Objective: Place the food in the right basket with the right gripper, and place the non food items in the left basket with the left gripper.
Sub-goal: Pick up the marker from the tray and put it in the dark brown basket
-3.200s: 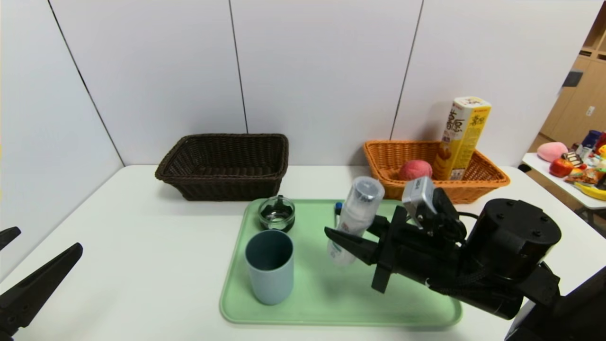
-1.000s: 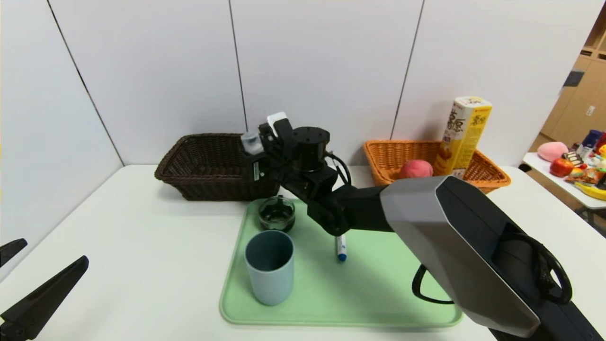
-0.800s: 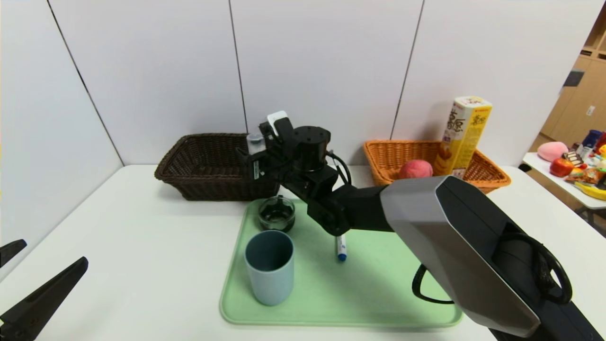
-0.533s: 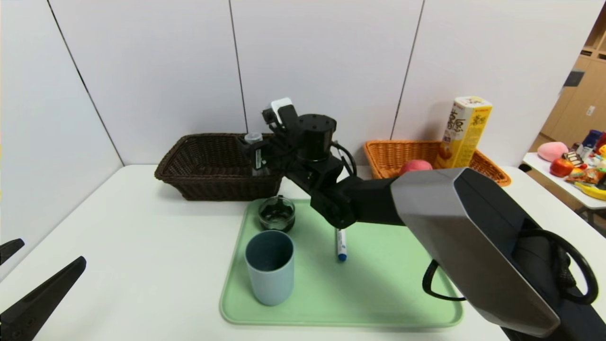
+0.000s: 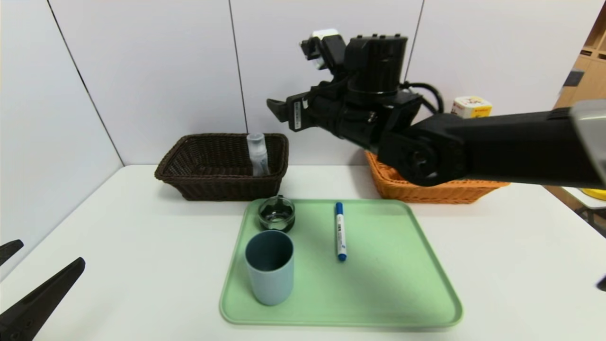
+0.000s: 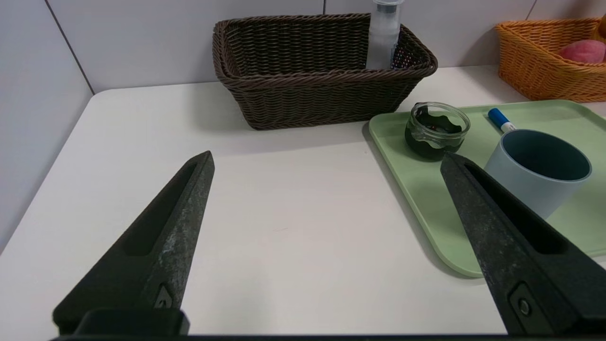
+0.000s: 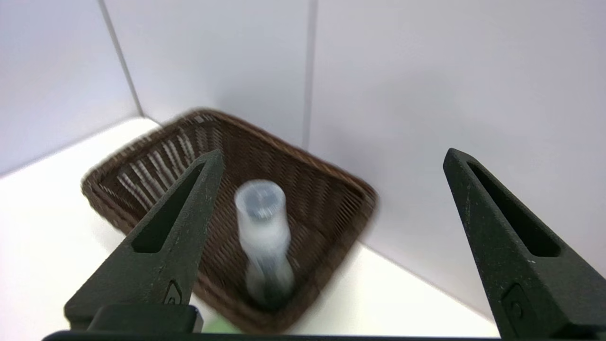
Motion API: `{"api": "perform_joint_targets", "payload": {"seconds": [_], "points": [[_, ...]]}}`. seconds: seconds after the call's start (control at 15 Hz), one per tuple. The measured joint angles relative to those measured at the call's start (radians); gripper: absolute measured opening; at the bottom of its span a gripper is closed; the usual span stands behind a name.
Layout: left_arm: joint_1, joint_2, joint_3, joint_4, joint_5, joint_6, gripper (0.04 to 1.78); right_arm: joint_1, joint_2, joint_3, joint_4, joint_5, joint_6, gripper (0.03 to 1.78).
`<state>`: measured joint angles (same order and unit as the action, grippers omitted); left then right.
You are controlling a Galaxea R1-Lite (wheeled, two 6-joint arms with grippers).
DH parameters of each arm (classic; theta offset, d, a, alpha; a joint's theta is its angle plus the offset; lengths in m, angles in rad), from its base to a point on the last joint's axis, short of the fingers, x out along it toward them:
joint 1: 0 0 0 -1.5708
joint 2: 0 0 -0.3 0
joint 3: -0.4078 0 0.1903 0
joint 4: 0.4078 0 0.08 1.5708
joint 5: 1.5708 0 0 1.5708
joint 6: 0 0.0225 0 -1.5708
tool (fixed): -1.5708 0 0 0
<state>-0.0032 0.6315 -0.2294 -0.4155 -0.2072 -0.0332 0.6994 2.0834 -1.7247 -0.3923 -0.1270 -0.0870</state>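
Observation:
A clear plastic bottle [image 5: 257, 154] stands upright in the dark brown left basket [image 5: 208, 163]; both also show in the right wrist view, the bottle [image 7: 262, 227] and the basket [image 7: 331, 199]. My right gripper [image 5: 284, 110] hangs open and empty in the air, above and to the right of that basket [image 7: 331, 154]. A blue marker [image 5: 339, 230], a blue-grey cup [image 5: 270, 265] and a small dark glass jar [image 5: 277, 213] sit on the green tray [image 5: 388, 284]. My left gripper [image 5: 47, 252] is parked open at the table's front left [image 6: 326, 155].
The orange right basket [image 5: 450, 192] stands behind my right arm, holding a yellow box [image 5: 470, 105] and a red fruit [image 6: 584, 49]. A white wall runs right behind both baskets. The side table at far right is mostly hidden.
My right gripper carried the bottle from the tray to the dark basket, let it go there, then rose and drew back to the right. The left arm has not moved.

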Motion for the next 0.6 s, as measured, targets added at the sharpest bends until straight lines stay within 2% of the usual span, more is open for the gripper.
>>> {"api": "perform_joint_targets", "payload": {"seconds": [0.13,0.27,0.33,0.47,0.53,0.6], "points": [[0.000,-0.001,0.001,0.007,0.000,-0.002,1.69,-0.008,-0.105,0.038,0.178,-0.087,0.008,1.63],[0.000,-0.002,0.001,0.012,0.000,-0.002,1.69,-0.019,-0.190,0.050,0.395,-0.153,0.061,1.65],[0.000,-0.003,0.001,0.012,0.000,-0.001,1.69,-0.021,-0.224,0.053,0.516,-0.166,0.107,1.66],[0.000,-0.003,0.001,0.012,0.000,-0.003,1.69,-0.022,-0.276,0.070,0.759,-0.163,0.248,1.67],[0.000,-0.006,0.001,0.012,-0.001,-0.003,1.69,-0.019,-0.291,0.097,0.850,-0.149,0.323,1.67],[0.000,-0.008,0.002,0.012,0.000,-0.004,1.69,-0.013,-0.298,0.130,0.896,-0.134,0.382,1.68]]}}
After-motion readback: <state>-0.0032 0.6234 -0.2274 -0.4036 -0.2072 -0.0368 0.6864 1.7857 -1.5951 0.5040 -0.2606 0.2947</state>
